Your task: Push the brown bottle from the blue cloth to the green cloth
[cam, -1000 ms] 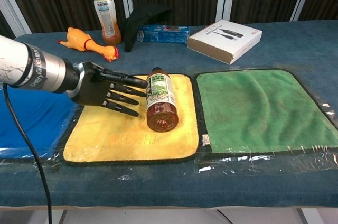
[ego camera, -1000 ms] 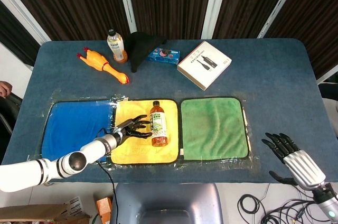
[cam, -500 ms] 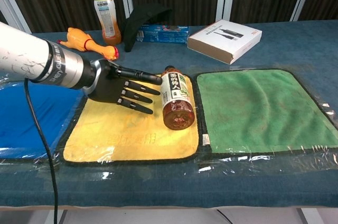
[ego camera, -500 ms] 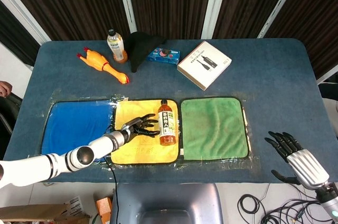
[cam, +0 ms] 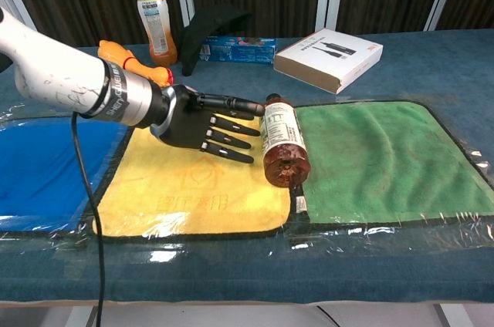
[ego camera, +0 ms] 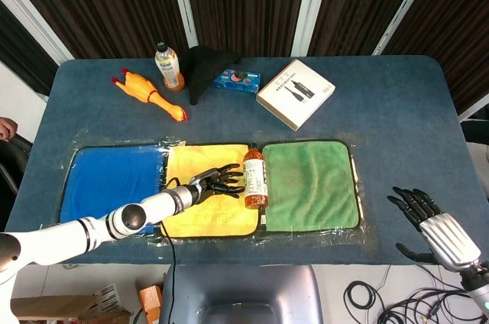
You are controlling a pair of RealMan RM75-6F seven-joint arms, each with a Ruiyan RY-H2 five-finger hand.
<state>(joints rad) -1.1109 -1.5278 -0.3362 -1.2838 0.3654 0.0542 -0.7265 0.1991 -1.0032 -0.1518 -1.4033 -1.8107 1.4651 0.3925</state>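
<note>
The brown bottle [ego camera: 254, 181] [cam: 282, 139] lies on its side across the seam between the yellow cloth [ego camera: 200, 213] [cam: 193, 196] and the green cloth [ego camera: 312, 183] [cam: 386, 157], cap pointing away from me. My left hand [ego camera: 218, 182] [cam: 202, 122] lies flat and open over the yellow cloth, fingers stretched toward the bottle, fingertips touching its left side. The blue cloth [ego camera: 107, 183] [cam: 46, 165] lies at the left, partly under my left forearm. My right hand [ego camera: 435, 225] hovers open off the table's front right corner, seen only in the head view.
Along the far edge stand an upright drink bottle [ego camera: 169, 66] [cam: 155, 25], a rubber chicken [ego camera: 149, 94] [cam: 131, 61], a black cloth [ego camera: 205, 68] [cam: 212, 26], a blue box [ego camera: 236, 79] [cam: 235, 49] and a white box [ego camera: 295, 94] [cam: 328, 49].
My left hand has swept right across the yellow cloth, rolling the brown bottle from the cloth's middle to its right edge, onto the seam with the green cloth. The right hand barely moved.
</note>
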